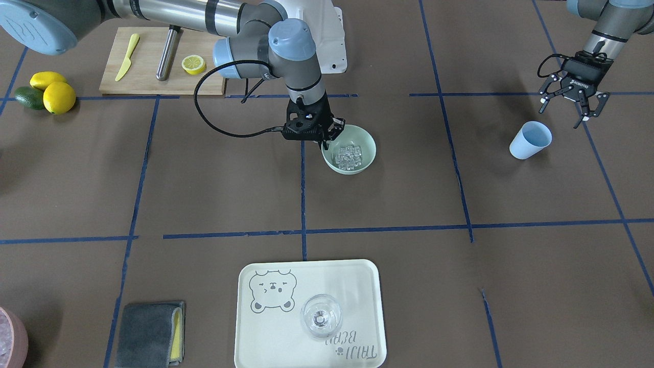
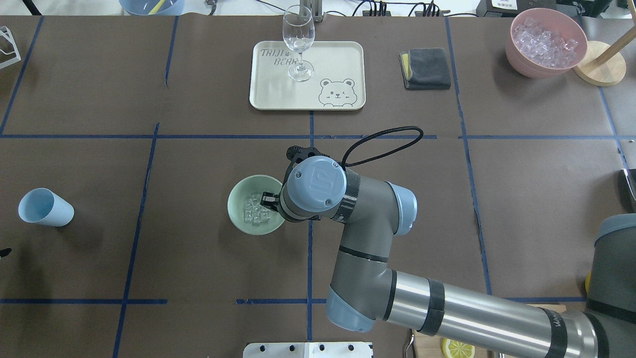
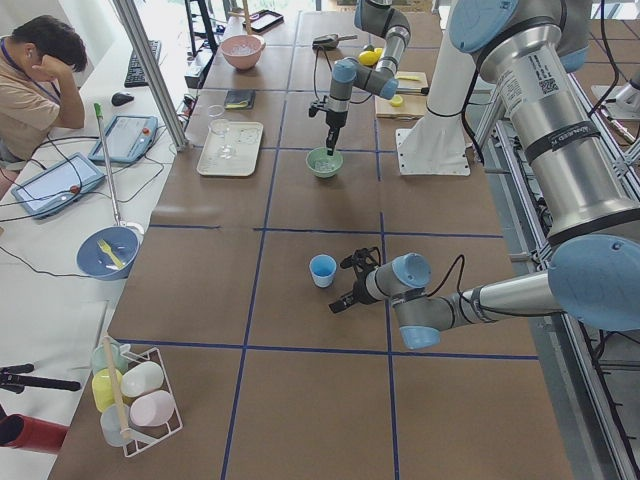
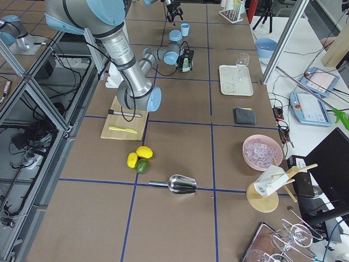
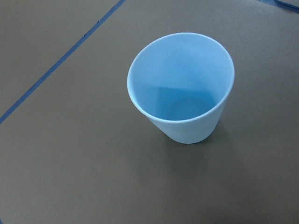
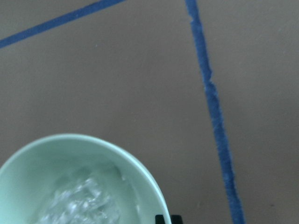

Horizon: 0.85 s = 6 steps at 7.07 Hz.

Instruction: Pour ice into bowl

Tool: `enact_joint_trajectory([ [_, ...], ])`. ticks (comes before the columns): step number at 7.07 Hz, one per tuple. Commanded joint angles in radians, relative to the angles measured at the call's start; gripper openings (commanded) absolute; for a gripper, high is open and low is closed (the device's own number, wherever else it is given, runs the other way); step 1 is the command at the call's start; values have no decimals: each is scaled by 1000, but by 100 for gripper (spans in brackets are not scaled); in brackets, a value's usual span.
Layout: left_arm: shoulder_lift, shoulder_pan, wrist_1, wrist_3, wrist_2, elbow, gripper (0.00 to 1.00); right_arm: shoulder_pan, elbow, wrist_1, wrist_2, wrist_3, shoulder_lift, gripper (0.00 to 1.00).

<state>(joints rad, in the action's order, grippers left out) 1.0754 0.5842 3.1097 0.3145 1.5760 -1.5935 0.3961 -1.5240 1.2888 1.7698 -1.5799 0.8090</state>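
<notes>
Clock directions follow the overhead view. The brown desk [image 2: 149, 74], crossed by blue tape lines, carries everything. The right arm [image 2: 447, 303] is the largest thing on it. It reaches in from 4 o'clock to the middle of the desk. The left arm [image 1: 608, 25] comes in at the far 9 o'clock side.

A cream tray [image 2: 278, 94] with a bear drawing lies at 12 o'clock, with a clear wine glass [image 2: 298, 37] standing upright on it. A pink container [image 2: 521, 59] holding clear, icy lumps sits at 2 o'clock, right beside a round wooden stand.

The bowl [image 2: 237, 206] stands near the centre of the desk. The right claw [image 1: 327, 139] is at its 3 o'clock rim, pointing down and clamped on that rim. One of its fingers [image 2: 268, 198] is inside the bowl. In the right wrist view the fingertips sit close together against the rim's edge.

A blue cup [image 2: 45, 207] stands empty at 9 o'clock, well apart from the bowl. The left claw [image 1: 571, 111] hangs near it, at the cup's 7 o'clock — fingers spread apart, holding nothing and not touching the cup.

The ice [image 2: 254, 213] — a small heap of clear cubes — lies in the bottom of the bowl.
</notes>
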Motion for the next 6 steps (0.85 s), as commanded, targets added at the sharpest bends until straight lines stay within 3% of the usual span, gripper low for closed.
enact_joint_trajectory([
  [1,1,-1,1,0,1,10,100,132,-214,11,153,15,193,0],
  [3,6,0,1,0,-1,12,100,229,-379,-5,229,221,431,0],
  [6,6,-1,1,0,4,7,100,502,-398,-57,420,697,751,0],
])
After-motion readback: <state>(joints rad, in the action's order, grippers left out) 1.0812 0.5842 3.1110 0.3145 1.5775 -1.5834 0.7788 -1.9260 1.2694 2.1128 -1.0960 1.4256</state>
